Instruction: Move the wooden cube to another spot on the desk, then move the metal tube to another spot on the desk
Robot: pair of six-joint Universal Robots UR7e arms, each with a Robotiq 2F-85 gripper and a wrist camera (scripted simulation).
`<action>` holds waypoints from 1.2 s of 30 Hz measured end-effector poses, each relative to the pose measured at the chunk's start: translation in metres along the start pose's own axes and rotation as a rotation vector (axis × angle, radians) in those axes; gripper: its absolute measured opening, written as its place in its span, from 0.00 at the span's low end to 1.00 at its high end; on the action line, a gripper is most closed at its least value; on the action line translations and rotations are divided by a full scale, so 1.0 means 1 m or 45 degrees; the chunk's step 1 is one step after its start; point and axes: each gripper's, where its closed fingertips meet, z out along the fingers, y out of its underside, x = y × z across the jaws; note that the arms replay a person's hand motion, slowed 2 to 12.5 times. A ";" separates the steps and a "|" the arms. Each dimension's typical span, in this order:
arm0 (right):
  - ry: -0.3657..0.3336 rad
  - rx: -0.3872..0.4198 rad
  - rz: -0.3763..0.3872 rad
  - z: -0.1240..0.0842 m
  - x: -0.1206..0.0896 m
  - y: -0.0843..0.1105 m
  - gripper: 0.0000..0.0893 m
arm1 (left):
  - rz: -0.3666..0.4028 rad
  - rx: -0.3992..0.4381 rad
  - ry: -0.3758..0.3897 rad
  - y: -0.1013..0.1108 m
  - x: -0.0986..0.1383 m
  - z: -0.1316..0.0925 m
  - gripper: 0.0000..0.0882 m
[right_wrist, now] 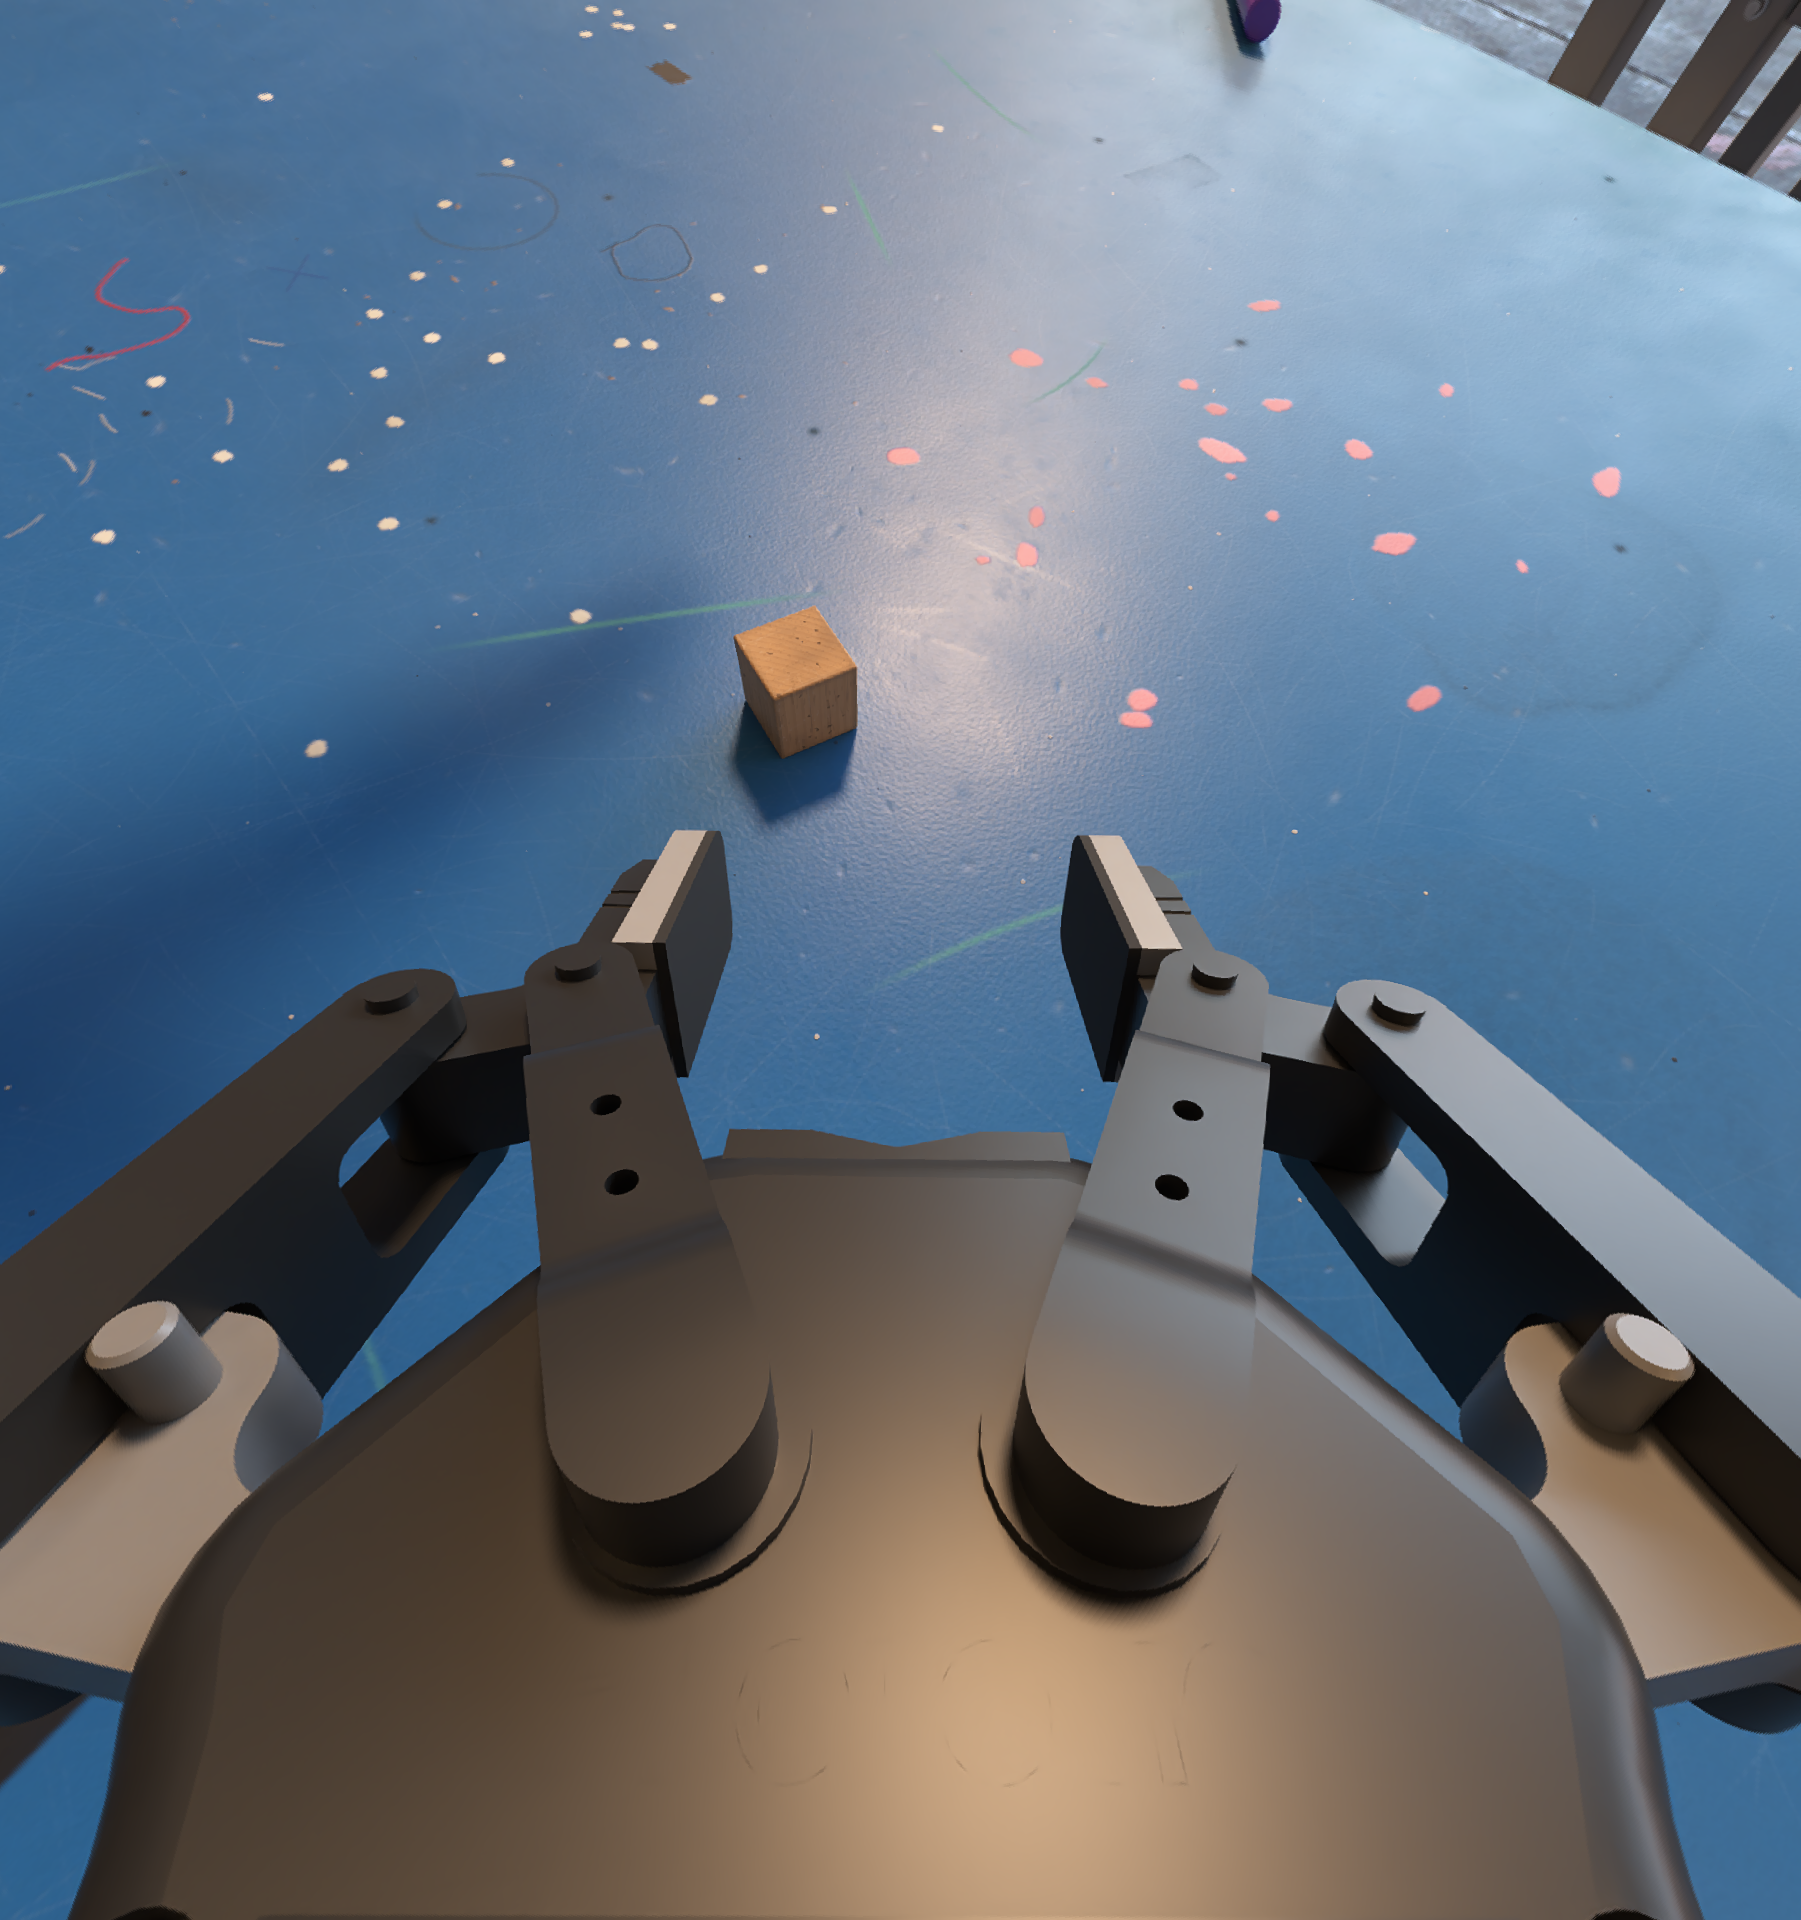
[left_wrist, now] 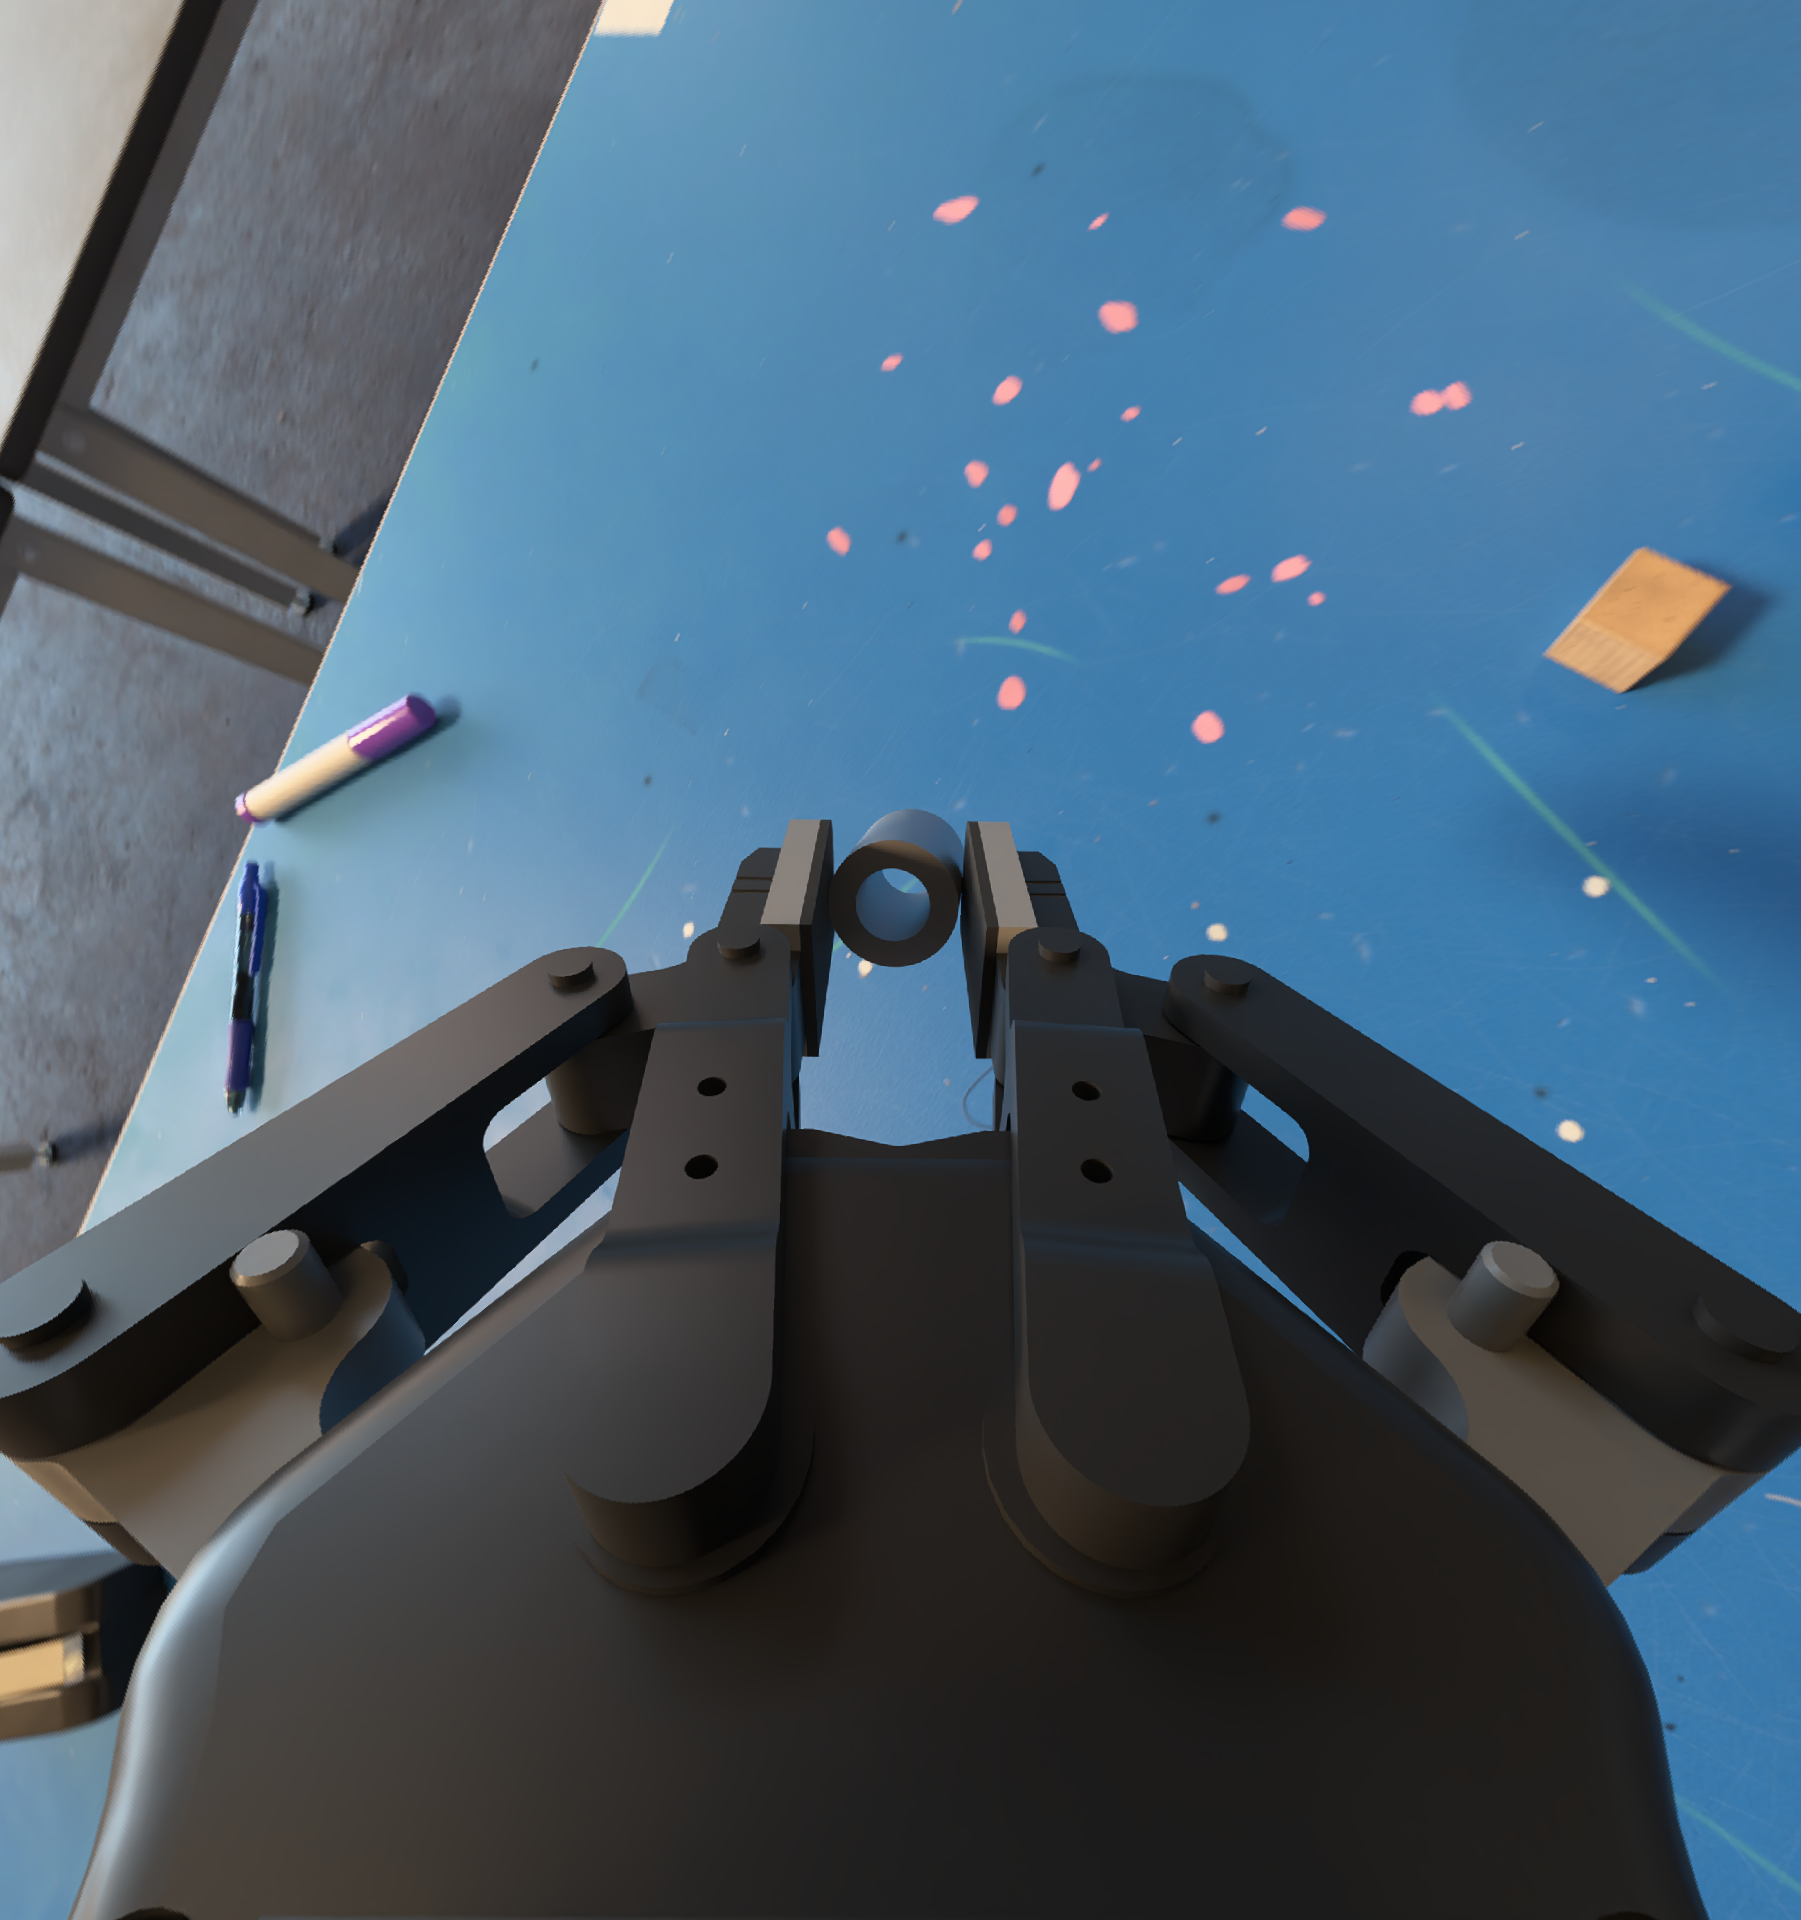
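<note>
Metal tube (left_wrist: 894, 894) is clamped between the pads of the left gripper (left_wrist: 896, 883), above the blue desk (left_wrist: 1291, 935). Wooden cube (right_wrist: 797, 681) rests on the desk just beyond the right gripper (right_wrist: 896, 904), whose fingers stand apart, empty.

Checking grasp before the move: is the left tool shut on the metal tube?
Shut on it: the left tool has both pads against the metal tube.
</note>
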 end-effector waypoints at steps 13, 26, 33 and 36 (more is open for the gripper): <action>-0.007 0.007 -0.019 -0.001 -0.005 -0.001 0.64 | 0.275 0.077 0.250 -0.052 0.094 0.011 0.25; -0.011 0.016 -0.035 -0.003 -0.008 -0.003 0.64 | 0.464 -0.008 0.476 -0.064 0.176 0.060 0.25; -0.015 0.020 -0.037 -0.003 -0.008 -0.003 0.64 | 0.531 -0.079 0.553 -0.064 0.202 0.087 0.25; -0.016 0.021 -0.037 -0.003 -0.009 -0.003 0.64 | 0.544 -0.107 0.580 -0.064 0.210 0.096 0.25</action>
